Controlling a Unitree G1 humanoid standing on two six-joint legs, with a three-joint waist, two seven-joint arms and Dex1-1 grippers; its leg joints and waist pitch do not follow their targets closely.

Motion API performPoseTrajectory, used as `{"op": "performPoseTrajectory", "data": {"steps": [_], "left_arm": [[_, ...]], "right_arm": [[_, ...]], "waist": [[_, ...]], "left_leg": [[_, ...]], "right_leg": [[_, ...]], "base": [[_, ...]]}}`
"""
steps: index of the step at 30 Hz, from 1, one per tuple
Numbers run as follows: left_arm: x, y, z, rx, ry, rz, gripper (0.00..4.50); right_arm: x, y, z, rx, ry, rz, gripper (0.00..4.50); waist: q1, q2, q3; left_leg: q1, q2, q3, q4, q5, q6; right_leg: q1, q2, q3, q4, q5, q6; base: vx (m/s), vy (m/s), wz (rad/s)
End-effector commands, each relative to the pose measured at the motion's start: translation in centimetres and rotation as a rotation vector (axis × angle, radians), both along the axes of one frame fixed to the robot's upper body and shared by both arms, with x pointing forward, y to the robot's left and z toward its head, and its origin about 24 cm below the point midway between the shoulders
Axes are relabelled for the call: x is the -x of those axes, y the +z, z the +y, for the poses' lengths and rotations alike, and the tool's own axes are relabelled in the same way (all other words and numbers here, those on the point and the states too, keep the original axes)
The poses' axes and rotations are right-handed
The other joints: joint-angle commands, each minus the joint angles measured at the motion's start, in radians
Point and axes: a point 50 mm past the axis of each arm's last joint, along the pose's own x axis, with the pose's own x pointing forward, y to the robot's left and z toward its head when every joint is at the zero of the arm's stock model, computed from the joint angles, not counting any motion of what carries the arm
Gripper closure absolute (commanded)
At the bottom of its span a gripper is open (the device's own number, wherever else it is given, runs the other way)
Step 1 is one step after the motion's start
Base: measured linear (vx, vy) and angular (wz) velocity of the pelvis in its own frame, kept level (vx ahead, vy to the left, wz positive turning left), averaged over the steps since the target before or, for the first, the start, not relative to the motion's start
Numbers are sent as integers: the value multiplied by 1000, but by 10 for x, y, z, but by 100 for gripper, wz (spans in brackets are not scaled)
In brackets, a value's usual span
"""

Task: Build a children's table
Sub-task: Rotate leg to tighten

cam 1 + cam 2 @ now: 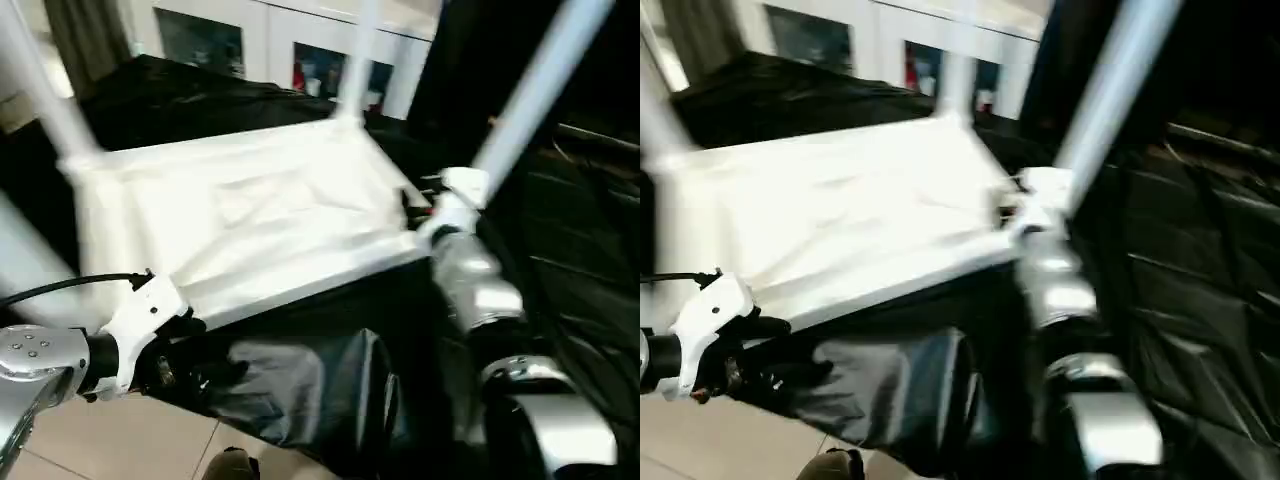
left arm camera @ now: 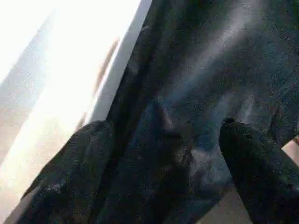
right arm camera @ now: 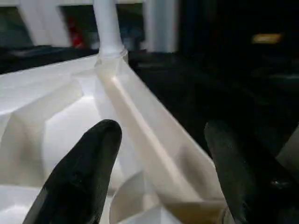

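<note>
Nearest thing on the left is the left tool (image 1: 175,365), hanging low beside the black plastic sheeting (image 1: 300,390) just under the near edge of the flipped table. Its two black fingers (image 2: 252,172) are spread wide apart with nothing between them except that dark sheeting behind (the wrist view makes this pretty obvious). A black cable (image 1: 60,287) runs along the top of that wrist, and there's a strip of pale floor (image 1: 120,440) at the near left.

On the right, the silver right forearm (image 1: 475,280) reaches up to the near right corner of the table, where the right tool (image 3: 161,168) sits with its fingers spread over the corner rim and not pinching anything I can see.

The white plastic tabletop (image 1: 250,220) lies upside down on the black-covered surface, ribbed underside facing up, filling the middle of the scene. Legs stick up out of the corner sockets: one near right leg (image 1: 530,90) angling up to the right by the right tool, a far leg (image 1: 357,60) at the far right corner, and a left leg (image 1: 45,90) on the far left corner.

Behind it all there's a white cabinet (image 1: 270,40) with glass doors.
</note>
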Motion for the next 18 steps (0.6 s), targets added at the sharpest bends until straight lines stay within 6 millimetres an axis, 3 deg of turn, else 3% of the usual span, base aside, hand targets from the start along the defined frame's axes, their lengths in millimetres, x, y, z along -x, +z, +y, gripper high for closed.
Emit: {"op": "performPoseTrajectory", "data": {"steps": [1,4,5,10,12,13,14,18], "left_arm": [[0,-2,2,-38,16,-14,5],[-2,-1,2,-38,19,-39,1],[-2,2,-2,-3,-24,-81,1],[6,4,-10,80,-92,-92,1],[16,4,-8,123,-108,-67,1],[17,4,-8,127,-107,-64,1],[21,6,-1,134,-91,-84,1],[32,11,25,194,21,-192,1]], "right_arm": [[0,9,-36,4,-141,-26,128],[0,10,-46,24,-165,-30,128],[1,11,-61,44,-205,-25,128],[3,12,-73,56,-212,-23,128],[3,12,-70,71,-126,-33,128],[3,12,-69,75,-113,-34,128],[5,10,-63,100,-33,-43,128],[21,0,-41,180,216,-69,128]], "waist": [[-12,15,-72],[-7,14,-73],[-7,10,-73],[-7,12,-75],[-10,9,-75],[-12,14,-77],[-22,12,-76],[-29,15,-72]], "left_leg": [[45,23,-6,-65,-306,-71],[40,24,-8,-63,-299,-68],[38,23,-8,-63,-300,-67],[33,23,-11,-59,-326,-70],[29,22,-11,-58,-331,-63],[29,22,-12,-58,-334,-62],[27,23,-13,-58,-356,-55],[24,28,-16,-62,-377,-54]], "right_leg": [[18,-28,32,-66,-222,-113],[21,-31,31,-65,-239,-109],[22,-29,30,-66,-245,-106],[22,-31,28,-65,-260,-113],[24,-30,28,-63,-255,-117],[25,-30,28,-62,-254,-119],[24,-28,26,-66,-263,-123],[26,-26,27,-73,-274,-119]], "base": [[0,0,0],[0,0,0],[0,0,0],[0,0,0],[0,0,0],[0,0,0],[0,0,0],[0,0,0]]}}
